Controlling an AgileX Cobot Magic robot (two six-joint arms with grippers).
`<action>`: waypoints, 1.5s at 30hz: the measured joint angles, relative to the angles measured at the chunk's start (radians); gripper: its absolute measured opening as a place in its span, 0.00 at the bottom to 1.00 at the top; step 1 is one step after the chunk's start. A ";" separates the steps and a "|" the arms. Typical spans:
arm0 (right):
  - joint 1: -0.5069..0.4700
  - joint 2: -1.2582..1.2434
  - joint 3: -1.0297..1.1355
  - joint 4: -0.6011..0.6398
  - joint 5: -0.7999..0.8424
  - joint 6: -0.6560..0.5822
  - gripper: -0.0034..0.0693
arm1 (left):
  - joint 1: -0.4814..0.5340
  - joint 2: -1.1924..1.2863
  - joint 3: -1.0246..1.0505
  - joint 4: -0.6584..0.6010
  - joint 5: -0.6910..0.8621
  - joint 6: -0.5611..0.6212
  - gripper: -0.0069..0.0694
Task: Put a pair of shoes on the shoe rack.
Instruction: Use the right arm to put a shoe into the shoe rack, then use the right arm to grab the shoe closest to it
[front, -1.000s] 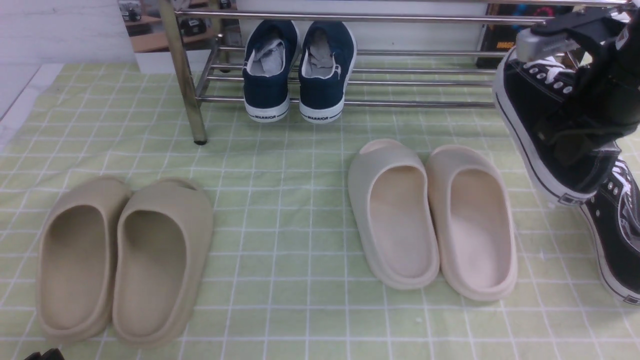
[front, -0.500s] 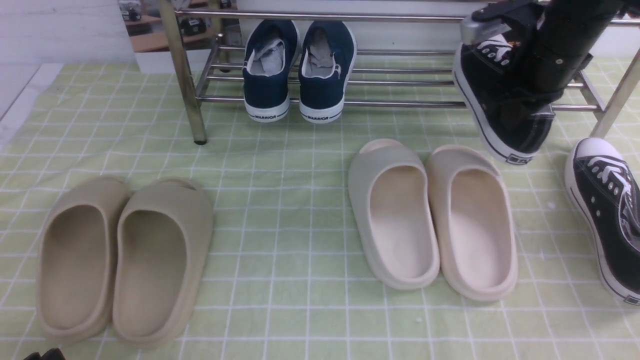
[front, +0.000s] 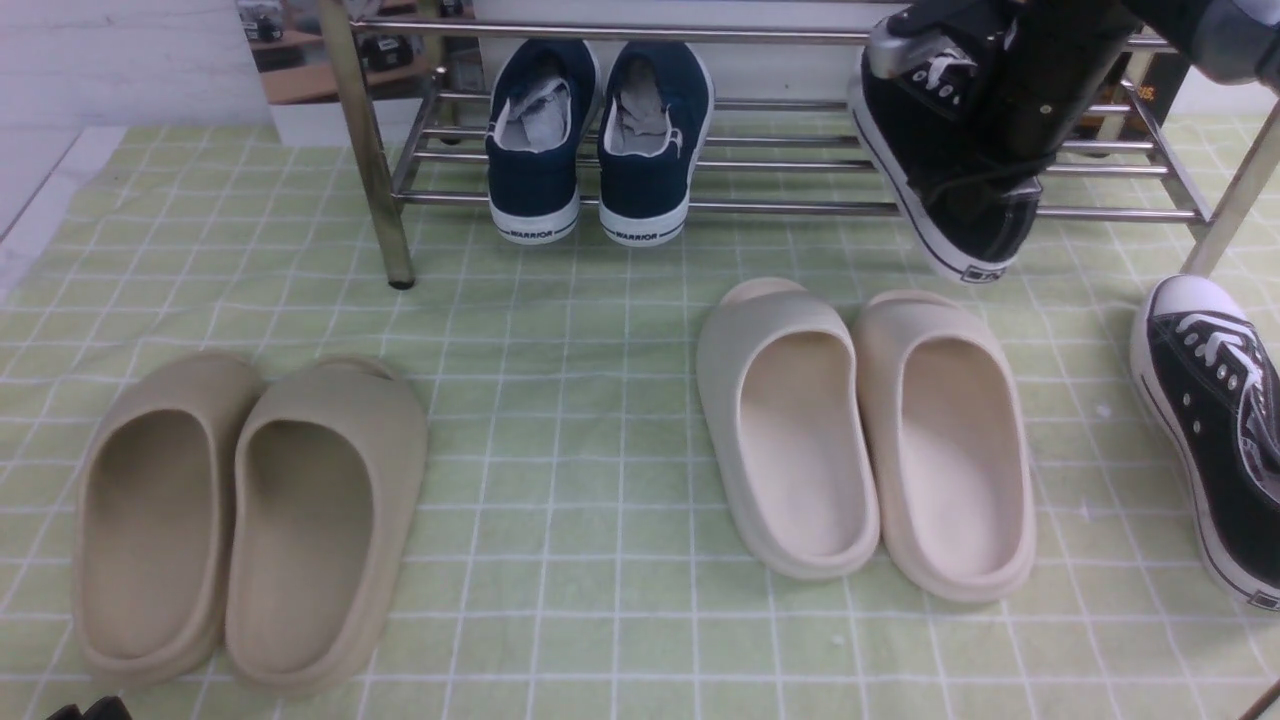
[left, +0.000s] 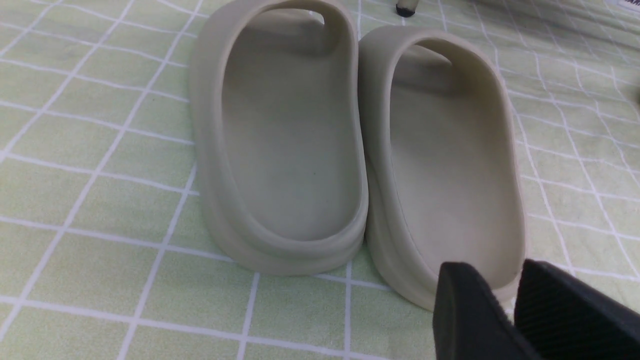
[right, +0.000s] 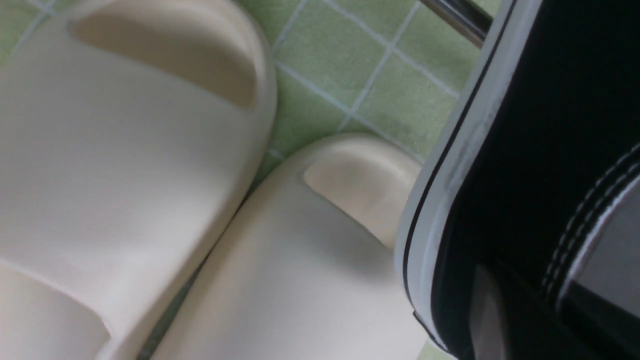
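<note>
Now right hand (front: 1003, 185) grips black sneaker (front: 912, 165), heel past front bar of shoe rack (front: 800, 208)

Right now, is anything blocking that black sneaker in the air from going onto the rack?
Nothing visible does. The black sneaker hangs tilted before a bare stretch of the lower shelf of the shoe rack; the navy sneakers sit further left on it, and the cream slides lie on the cloth below.

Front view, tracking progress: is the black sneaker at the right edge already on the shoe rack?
No, that black sneaker lies on the green checked cloth, in front of a leg of the shoe rack.
</note>
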 joint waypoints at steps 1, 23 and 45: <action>0.000 0.007 -0.001 0.000 -0.005 0.000 0.07 | 0.000 0.000 0.000 0.000 0.000 0.000 0.32; -0.003 0.013 -0.046 -0.064 -0.046 0.107 0.49 | 0.000 0.000 0.000 0.000 0.000 0.000 0.34; -0.007 -0.514 0.511 -0.029 -0.017 0.218 0.63 | 0.000 0.000 0.000 0.000 0.000 0.000 0.35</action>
